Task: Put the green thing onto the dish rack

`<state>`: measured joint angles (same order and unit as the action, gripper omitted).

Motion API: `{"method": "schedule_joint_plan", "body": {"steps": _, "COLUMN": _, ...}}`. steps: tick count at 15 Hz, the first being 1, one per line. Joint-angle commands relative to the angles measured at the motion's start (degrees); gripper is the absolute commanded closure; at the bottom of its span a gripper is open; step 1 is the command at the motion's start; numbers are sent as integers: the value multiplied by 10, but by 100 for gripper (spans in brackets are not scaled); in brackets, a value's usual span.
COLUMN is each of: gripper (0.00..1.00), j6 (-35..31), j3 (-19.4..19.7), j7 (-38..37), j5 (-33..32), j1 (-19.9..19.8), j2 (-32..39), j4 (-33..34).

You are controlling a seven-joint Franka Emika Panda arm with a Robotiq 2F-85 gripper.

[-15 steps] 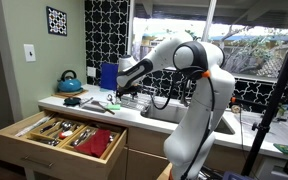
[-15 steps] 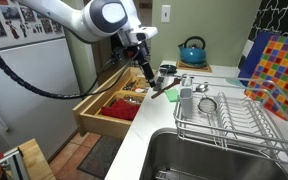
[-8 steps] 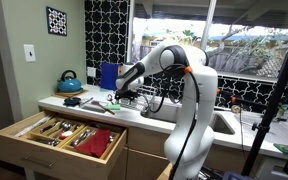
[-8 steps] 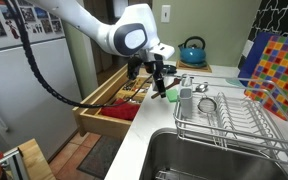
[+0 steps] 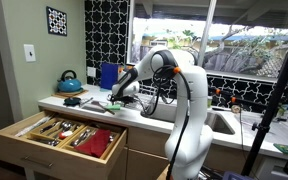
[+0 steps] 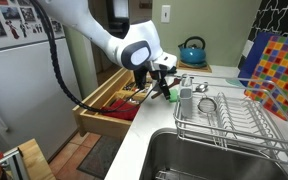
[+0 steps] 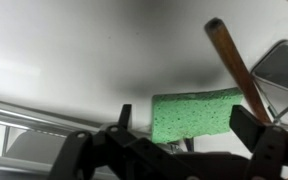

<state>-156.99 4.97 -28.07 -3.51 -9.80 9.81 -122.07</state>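
Note:
The green thing is a light-green sponge (image 7: 194, 113) lying on the white counter. In the wrist view it sits between my two dark fingers, with a gap on the left only. My gripper (image 7: 187, 126) is open and low over it, touching nothing. In an exterior view my gripper (image 6: 167, 87) hangs just above the sponge (image 6: 171, 96), left of the dish rack (image 6: 224, 122). In both exterior views it is at the counter's middle, and it also shows beside the arm (image 5: 117, 96). The rack's thin wires (image 7: 24, 112) show at the wrist view's lower left.
A wooden-handled utensil (image 7: 239, 68) lies right beside the sponge. A teal kettle (image 6: 192, 50) and a tall blue board (image 5: 108, 75) stand at the back. The open cutlery drawer (image 5: 59, 136) juts out below the counter. The sink (image 6: 214, 160) lies in front of the rack.
The arm has swung in and lowered; my gripper has come down from above the counter to just over the sponge. The sponge has not moved.

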Motion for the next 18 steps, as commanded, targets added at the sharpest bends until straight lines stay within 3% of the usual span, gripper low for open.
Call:
{"method": "schedule_joint_plan", "body": {"steps": 1, "gripper": 0, "j6": -29, "j3": 20, "j7": 39, "j5": 26, "j1": 13, "j2": 38, "j4": 26}}
{"method": "schedule_joint_plan", "body": {"steps": 14, "gripper": 0, "j6": -28, "j3": 18, "j7": 118, "j5": 78, "j1": 11, "j2": 110, "j4": 89}}
{"method": "schedule_joint_plan", "body": {"steps": 16, "gripper": 26, "j6": -24, "j3": 18, "j7": 123, "j5": 78, "j1": 11, "j2": 115, "j4": 94}}
{"method": "schedule_joint_plan", "body": {"steps": 18, "gripper": 42, "j6": -22, "j3": 18, "j7": 126, "j5": 78, "j1": 11, "j2": 117, "j4": 98}}
